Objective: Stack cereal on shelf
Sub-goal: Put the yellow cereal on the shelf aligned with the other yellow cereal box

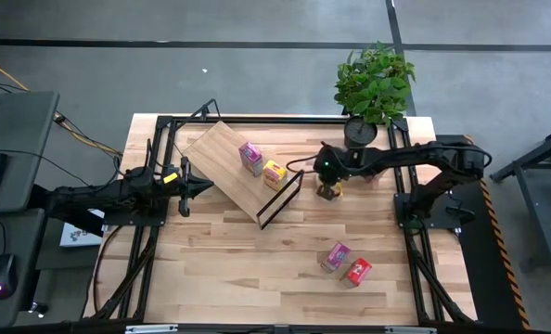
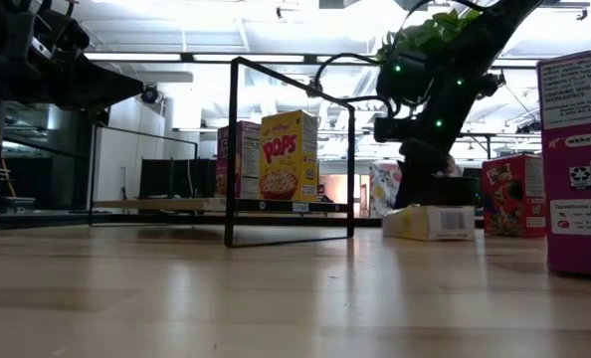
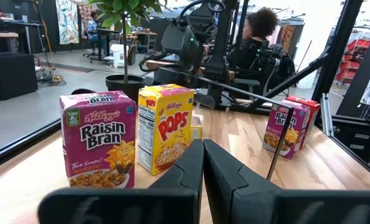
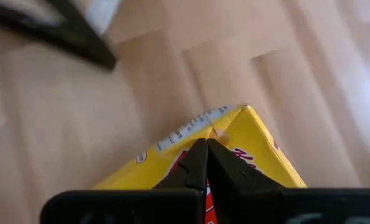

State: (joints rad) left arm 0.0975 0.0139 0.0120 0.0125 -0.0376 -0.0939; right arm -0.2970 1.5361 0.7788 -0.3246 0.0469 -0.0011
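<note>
From above I see the shelf [image 1: 222, 160] lying at an angle on the butcher-block table [image 1: 257, 269], its black wire frame [image 1: 282, 199] at the end nearer the table's middle. Two cereal boxes stand upright on the board, close together but not touching: a purple Raisin Bran box [image 1: 250, 159] and a yellow Corn Pops box [image 1: 275, 173]. My left gripper [image 1: 201, 187] sits just off the shelf's left edge, fingers pressed together and holding nothing; its wrist view looks past them at those two boxes.

My right gripper [image 1: 327, 188] is down over a second yellow Corn Pops box [image 4: 235, 155] lying flat on the table just right of the wire frame. Its fingers are pinched together with the tips right at the box's top face; I cannot tell whether they touch it. In the low view that box [image 2: 430, 222] lies on its side under the arm.

Near the front of the table another purple box [image 1: 335, 256] and a red box [image 1: 356, 272] sit close together. A second red box [image 2: 511, 194] stands farther back in the low view. A potted plant [image 1: 373, 83] stands at the far right corner
</note>
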